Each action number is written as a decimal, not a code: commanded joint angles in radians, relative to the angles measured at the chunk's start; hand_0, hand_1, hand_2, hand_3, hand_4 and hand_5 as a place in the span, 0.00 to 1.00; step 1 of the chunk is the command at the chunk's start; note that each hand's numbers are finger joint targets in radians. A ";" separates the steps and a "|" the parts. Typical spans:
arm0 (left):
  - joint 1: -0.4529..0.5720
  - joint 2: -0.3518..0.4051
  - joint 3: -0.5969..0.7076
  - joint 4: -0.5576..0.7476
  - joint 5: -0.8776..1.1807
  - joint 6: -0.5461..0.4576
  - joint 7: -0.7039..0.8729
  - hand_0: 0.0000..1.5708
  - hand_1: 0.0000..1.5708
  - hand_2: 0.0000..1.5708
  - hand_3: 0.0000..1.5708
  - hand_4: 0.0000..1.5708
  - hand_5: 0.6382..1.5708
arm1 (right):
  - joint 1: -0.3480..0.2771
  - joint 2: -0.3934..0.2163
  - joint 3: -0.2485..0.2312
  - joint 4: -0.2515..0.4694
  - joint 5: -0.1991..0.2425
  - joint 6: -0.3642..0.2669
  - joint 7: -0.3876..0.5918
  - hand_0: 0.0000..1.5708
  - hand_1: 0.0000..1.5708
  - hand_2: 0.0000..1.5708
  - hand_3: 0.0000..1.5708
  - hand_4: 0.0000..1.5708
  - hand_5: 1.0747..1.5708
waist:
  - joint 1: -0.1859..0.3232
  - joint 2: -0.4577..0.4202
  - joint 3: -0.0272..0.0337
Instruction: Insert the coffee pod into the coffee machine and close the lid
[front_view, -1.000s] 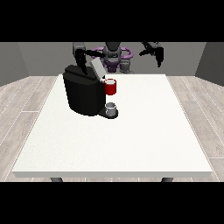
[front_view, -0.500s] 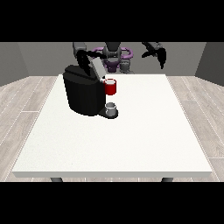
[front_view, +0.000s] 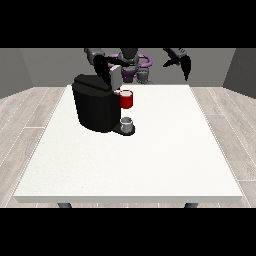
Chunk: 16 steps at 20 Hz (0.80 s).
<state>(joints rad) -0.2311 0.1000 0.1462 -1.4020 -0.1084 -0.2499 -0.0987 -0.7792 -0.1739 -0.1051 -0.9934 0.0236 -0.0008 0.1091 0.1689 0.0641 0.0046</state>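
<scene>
The machine stands black and squat at the upper left of the white surface, with its grey lid tipped up at the top, so the closing is not yet done. A red thing at the machine sits just under the lid's front edge, and below it, on the machine's black base, stands a small grey thing. It could be the pod, but from here I cannot tell, and no other grey piece shows on the surface. The hand at the view's left hangs right behind the raised lid, at or very near it; whether its fingers are apart or together I cannot tell. The hand at the view's right is up in the air at the upper right, well apart from the machine, fingers hanging down relaxed and holding nothing. As for handling, I would judge a pod to be light, stiff and smooth-sided, a little thing that would tip or skid if nudged from one side, so it wants a pinch across its sides between thumb and fingers, taken from above. The lid looks like a rigid hinged flap, best pushed down with straight fingers on its upper edge.
</scene>
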 joint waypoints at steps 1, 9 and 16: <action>-0.023 -0.004 -0.014 -0.055 0.028 -0.020 0.043 0.00 0.00 0.00 0.00 0.23 1.00 | -0.040 -0.029 0.008 0.023 0.015 0.043 -0.076 0.00 0.00 0.00 0.00 0.07 1.00 | 0.052 0.028 -0.0043; 0.005 -0.043 -0.070 -0.011 -0.041 0.017 -0.011 0.00 0.00 0.00 0.00 0.21 1.00 | -0.089 0.039 0.107 -0.036 0.105 -0.027 0.017 0.00 0.00 0.00 0.00 0.00 1.00 | 0.097 0.021 -0.0050; -0.066 -0.024 -0.072 -0.009 -0.008 -0.032 -0.010 0.00 0.00 0.00 0.00 0.28 1.00 | -0.196 -0.032 0.085 -0.081 0.136 -0.048 0.106 0.00 0.00 0.00 0.00 0.17 1.00 | 0.192 0.085 -0.0049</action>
<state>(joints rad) -0.2801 0.0748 0.0938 -1.4059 -0.1188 -0.2588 -0.1097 -0.8656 -0.2584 -0.0743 -1.0431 0.1492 -0.0664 0.2936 0.2578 0.1316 0.0208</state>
